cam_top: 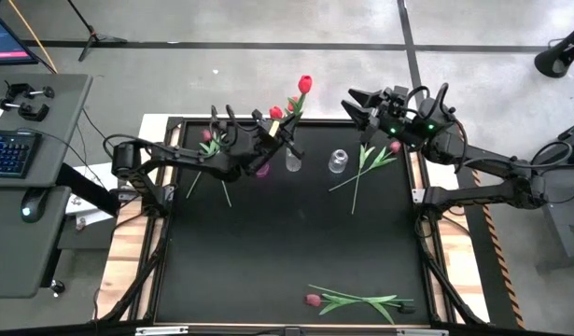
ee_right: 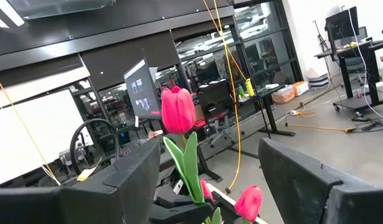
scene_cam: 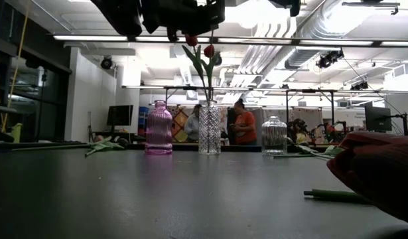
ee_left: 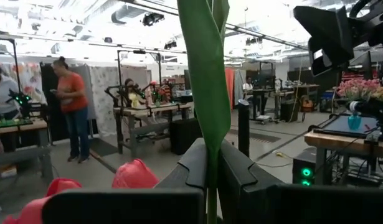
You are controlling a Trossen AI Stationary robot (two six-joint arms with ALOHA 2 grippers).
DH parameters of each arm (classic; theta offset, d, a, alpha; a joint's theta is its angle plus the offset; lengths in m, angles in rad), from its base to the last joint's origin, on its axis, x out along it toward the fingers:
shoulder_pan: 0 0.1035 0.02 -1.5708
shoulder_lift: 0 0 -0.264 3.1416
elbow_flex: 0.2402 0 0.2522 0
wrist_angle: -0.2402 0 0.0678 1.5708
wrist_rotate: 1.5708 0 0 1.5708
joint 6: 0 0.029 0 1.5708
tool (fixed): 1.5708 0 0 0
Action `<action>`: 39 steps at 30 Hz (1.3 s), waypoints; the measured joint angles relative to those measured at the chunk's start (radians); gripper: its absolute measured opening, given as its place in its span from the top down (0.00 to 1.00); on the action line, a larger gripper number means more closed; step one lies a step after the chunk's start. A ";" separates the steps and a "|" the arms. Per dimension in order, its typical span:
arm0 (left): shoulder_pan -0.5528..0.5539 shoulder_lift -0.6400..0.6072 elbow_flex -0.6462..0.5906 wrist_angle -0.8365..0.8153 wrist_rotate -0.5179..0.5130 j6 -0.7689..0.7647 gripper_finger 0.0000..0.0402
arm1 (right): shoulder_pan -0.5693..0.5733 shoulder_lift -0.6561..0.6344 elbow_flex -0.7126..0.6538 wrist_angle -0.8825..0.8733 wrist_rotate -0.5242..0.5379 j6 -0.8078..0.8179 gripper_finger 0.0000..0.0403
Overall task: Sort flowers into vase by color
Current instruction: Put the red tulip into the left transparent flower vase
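Note:
A clear ribbed vase [scene_cam: 209, 128] stands at the table's far middle between a pink vase [scene_cam: 158, 128] and a small clear vase [scene_cam: 274, 135]. Red tulips stand in it, two heads [scene_cam: 192, 40] just below my left gripper [cam_top: 285, 131]. That gripper is shut on a taller red tulip [cam_top: 305, 84] above this vase. My right gripper [cam_top: 355, 105] hangs open and holds nothing, high over the far right. More flowers lie flat on the table: a pink one [cam_top: 207, 140] under the left arm, a pair [cam_top: 371, 159] at the right, one [cam_top: 357, 301] near the front edge. My left gripper pinches the tall tulip's green leaf and stem [ee_left: 210, 134] between its two fingers [ee_left: 194, 165]. The fingers come about level from the table's left and lie across the upright stem. The head stands above the fingers, and green stems [scene_cam: 208, 79] run down into the ribbed vase's neck.
Bare black tabletop [cam_top: 287, 233] fills the middle. A flower head [scene_cam: 383, 172] looms close at the right of the low view. Beyond the table are workbenches and people; a desk with a keyboard [cam_top: 11, 154] stands to the left.

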 joint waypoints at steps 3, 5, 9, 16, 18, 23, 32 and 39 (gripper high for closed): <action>0.011 0.000 0.000 -0.002 0.002 0.000 1.00 | 0.000 0.000 0.000 0.000 0.000 0.000 0.35; 0.022 0.000 0.000 -0.009 0.003 -0.006 1.00 | 0.000 0.000 0.000 0.000 0.000 0.004 0.35; 0.039 0.000 0.000 -0.013 0.033 -0.012 1.00 | 0.000 0.000 0.000 0.000 0.000 0.004 0.35; 0.046 0.000 0.000 -0.078 0.090 -0.097 1.00 | 0.000 0.000 0.000 0.001 0.000 0.004 0.35; 0.046 0.000 0.000 -0.102 0.088 -0.085 1.00 | 0.000 0.000 0.000 0.001 0.000 0.004 0.35; 0.046 0.001 0.000 -0.102 0.076 -0.079 1.00 | 0.000 0.000 0.000 0.001 -0.001 0.004 0.35; 0.045 0.001 0.000 -0.105 0.072 -0.103 0.99 | 0.000 0.000 0.000 0.001 -0.003 0.004 0.35; 0.045 0.001 0.000 -0.147 0.072 -0.115 0.87 | 0.000 0.000 0.000 0.001 -0.003 0.004 0.35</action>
